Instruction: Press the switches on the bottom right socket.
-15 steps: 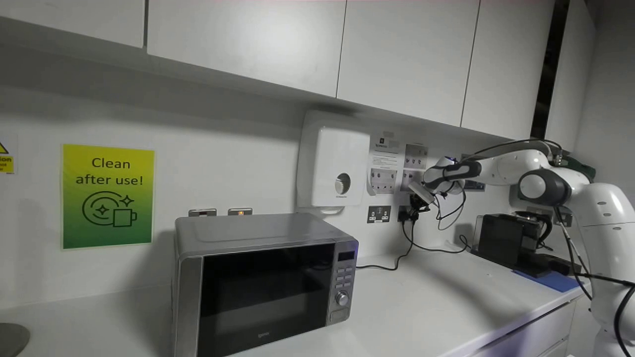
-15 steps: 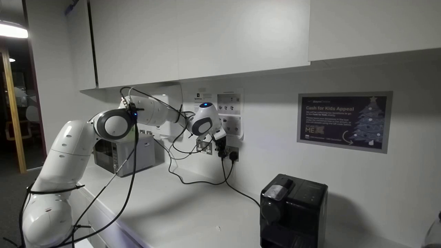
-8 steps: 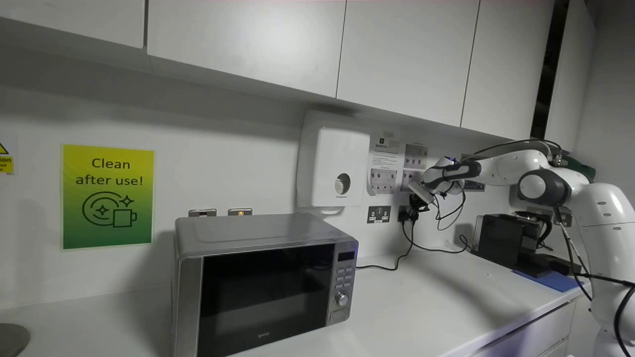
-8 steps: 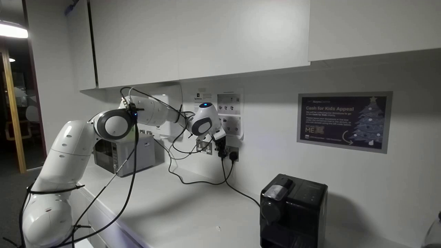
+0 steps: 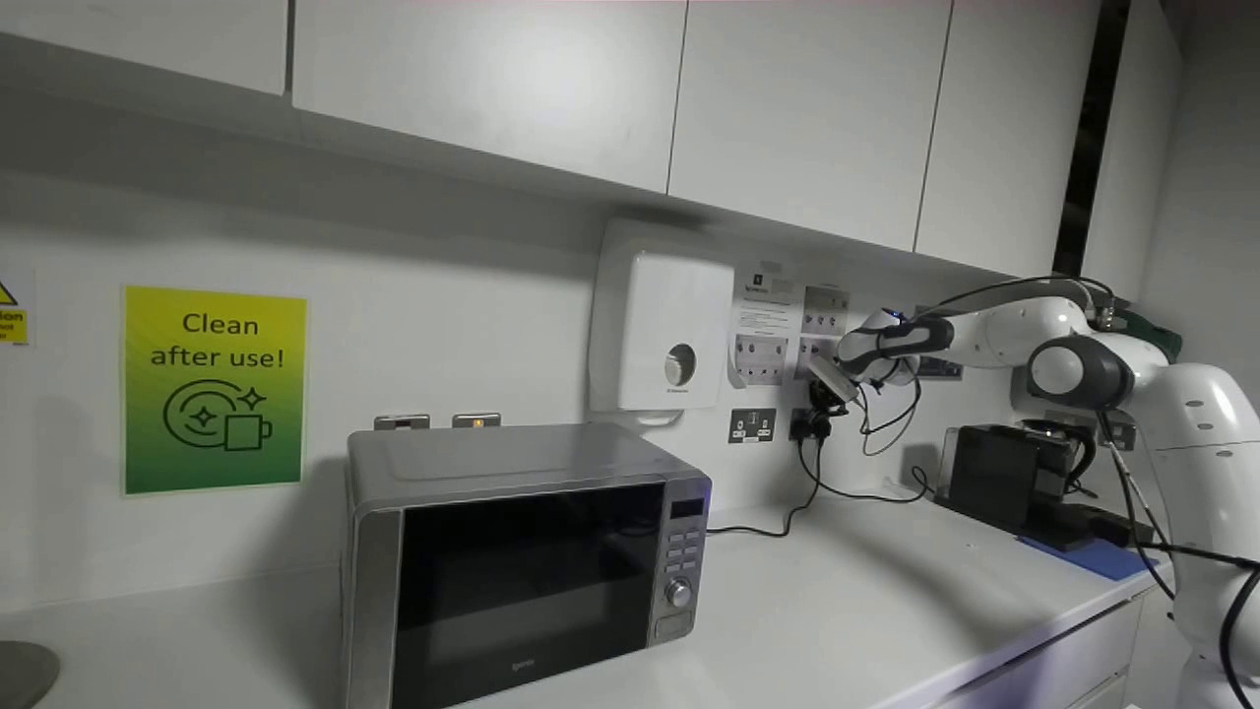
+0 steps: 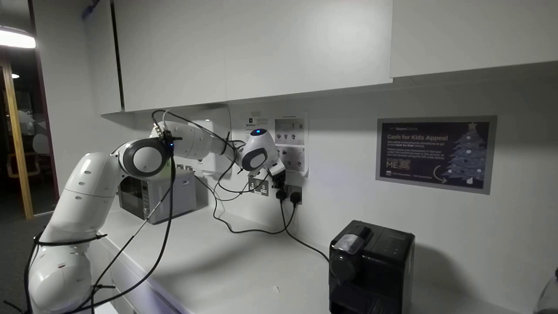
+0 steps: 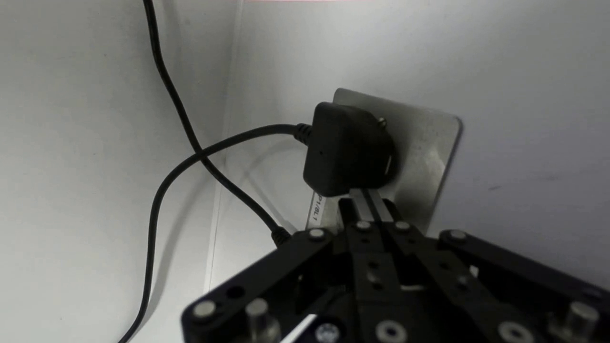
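The bottom right socket is a grey metal plate (image 7: 426, 147) on the wall. It also shows in an exterior view (image 6: 294, 188) with two black plugs in it. In the wrist view one black plug (image 7: 345, 147) with its cord stands out from the plate. My gripper (image 7: 369, 193) is shut, with its fingertips together and nothing between them. The tips are beside the plug's lower edge in the wrist view, in front of the plate; I cannot tell whether they touch. In both exterior views the gripper (image 5: 825, 399) (image 6: 279, 179) is just above the plugs. The switches are hidden.
Black cords (image 7: 190, 157) hang from the plugs and run over the counter (image 6: 244, 266). A twin socket (image 5: 752, 425) is beside this one. Posters with socket pictures (image 6: 291, 144) are above. A microwave (image 5: 532, 571) and a black coffee machine (image 6: 370, 266) stand on the counter.
The gripper has moved up slightly and a little away from the plugs, so the plug below it shows more clearly in the exterior views. The rest of the arm has hardly moved.
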### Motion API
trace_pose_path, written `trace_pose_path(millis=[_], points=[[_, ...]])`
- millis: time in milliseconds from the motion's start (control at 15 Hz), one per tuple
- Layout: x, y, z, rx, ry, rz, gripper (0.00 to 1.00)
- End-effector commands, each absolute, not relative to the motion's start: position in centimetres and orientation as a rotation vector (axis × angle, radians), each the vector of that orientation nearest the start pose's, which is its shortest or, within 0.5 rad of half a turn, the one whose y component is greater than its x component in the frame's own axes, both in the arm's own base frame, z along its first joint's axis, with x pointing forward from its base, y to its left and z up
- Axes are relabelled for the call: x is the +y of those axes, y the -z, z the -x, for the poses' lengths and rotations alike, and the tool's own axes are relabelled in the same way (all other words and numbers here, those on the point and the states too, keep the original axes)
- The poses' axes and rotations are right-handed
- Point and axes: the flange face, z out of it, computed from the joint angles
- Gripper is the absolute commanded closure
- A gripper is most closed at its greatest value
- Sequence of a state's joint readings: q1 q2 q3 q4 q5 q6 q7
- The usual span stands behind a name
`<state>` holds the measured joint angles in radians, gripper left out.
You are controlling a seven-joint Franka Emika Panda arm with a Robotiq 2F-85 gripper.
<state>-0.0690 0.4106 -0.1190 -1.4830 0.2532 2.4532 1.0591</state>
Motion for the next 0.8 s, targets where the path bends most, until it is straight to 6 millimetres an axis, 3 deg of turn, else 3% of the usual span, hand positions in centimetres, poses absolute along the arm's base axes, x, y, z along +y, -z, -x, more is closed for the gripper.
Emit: trace_pose_path(millis=[0, 733], points=[[-12.27, -51.63, -71.84, 1.702, 0.652, 2.02, 1.0], [-12.57, -51.31, -71.97, 1.708, 0.659, 2.02, 1.0]])
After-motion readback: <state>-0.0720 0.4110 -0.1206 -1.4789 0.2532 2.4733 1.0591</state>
